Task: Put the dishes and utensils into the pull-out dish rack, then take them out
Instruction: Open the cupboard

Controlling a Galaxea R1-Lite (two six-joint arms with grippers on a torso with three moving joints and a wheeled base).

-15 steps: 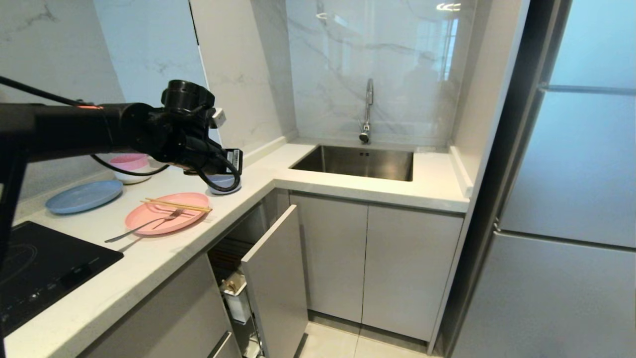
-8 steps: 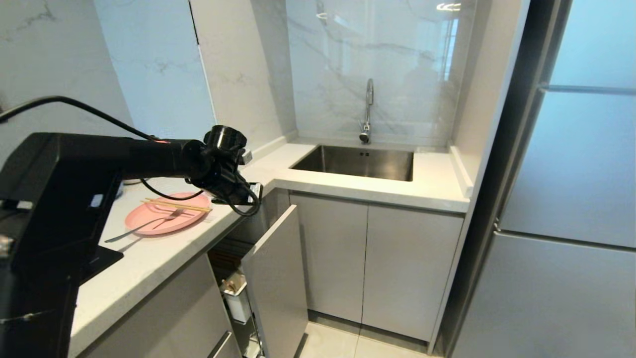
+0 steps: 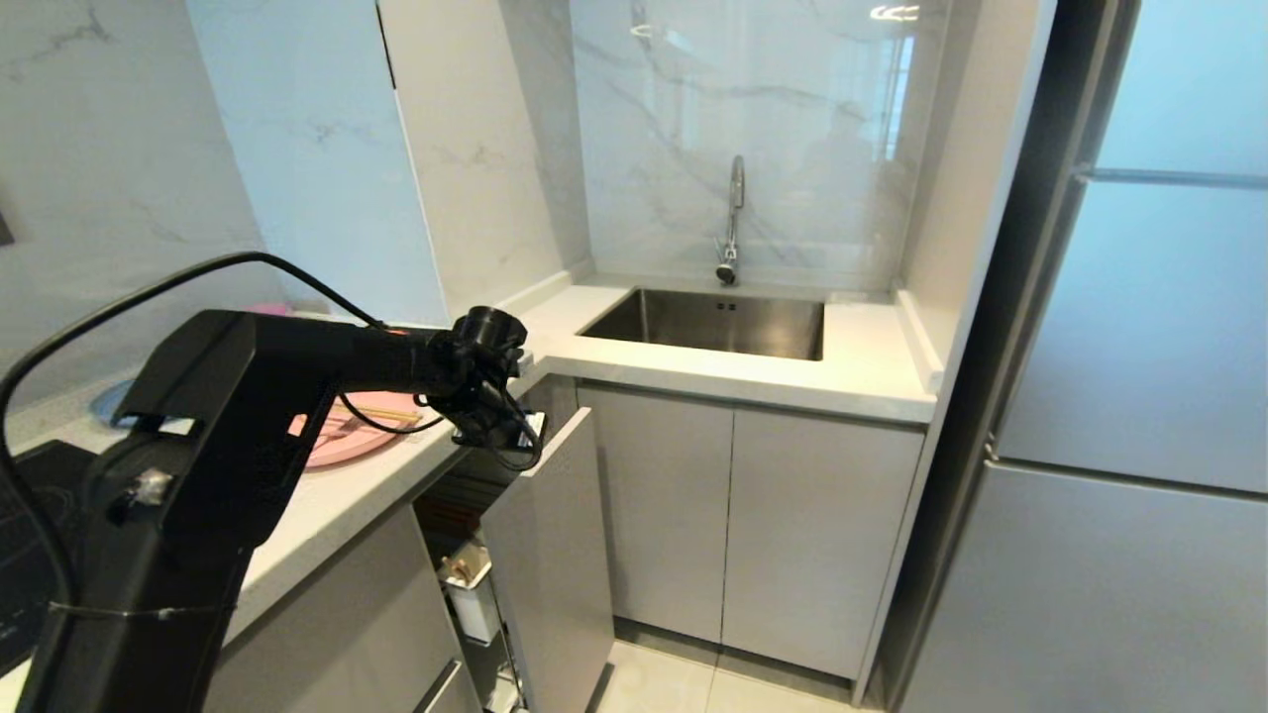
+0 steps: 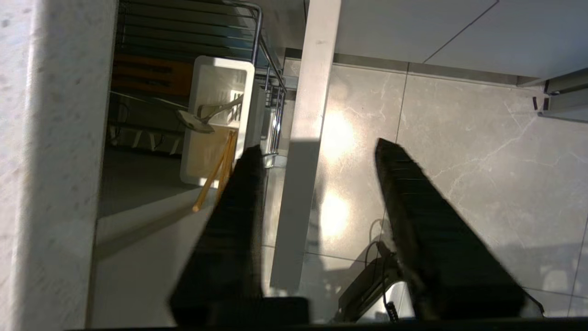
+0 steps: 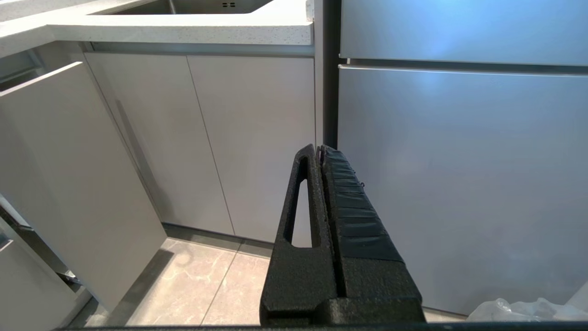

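Observation:
The pull-out dish rack stands half out under the counter, its grey front panel [image 3: 550,555] facing the room. My left gripper [image 3: 510,438] hangs over the panel's top edge [image 4: 298,184]. In the left wrist view the left gripper [image 4: 319,146] is open and empty, one finger on each side of that edge. Below it are the chrome wire rack [image 4: 272,92], the wooden strip [image 4: 151,78] and the white utensil cup [image 4: 216,115], which holds chopsticks [image 4: 216,172] and a metal spoon [image 4: 197,123]. The pink plate [image 3: 347,441] lies on the counter with chopsticks [image 3: 381,412] across it. The bowl is hidden. My right gripper [image 5: 319,149] is shut and empty.
A sink [image 3: 713,322] with a faucet [image 3: 733,223] is set in the counter corner. Closed cabinet doors [image 3: 753,535] sit below it, and a tall fridge [image 3: 1139,396] is on the right. A blue plate [image 3: 104,401] and black hob [image 3: 20,535] lie behind my left arm.
My left arm swung from above the counter by the bowl, rightward and down to the rack's front panel. Its jaws opened. The right arm stayed still.

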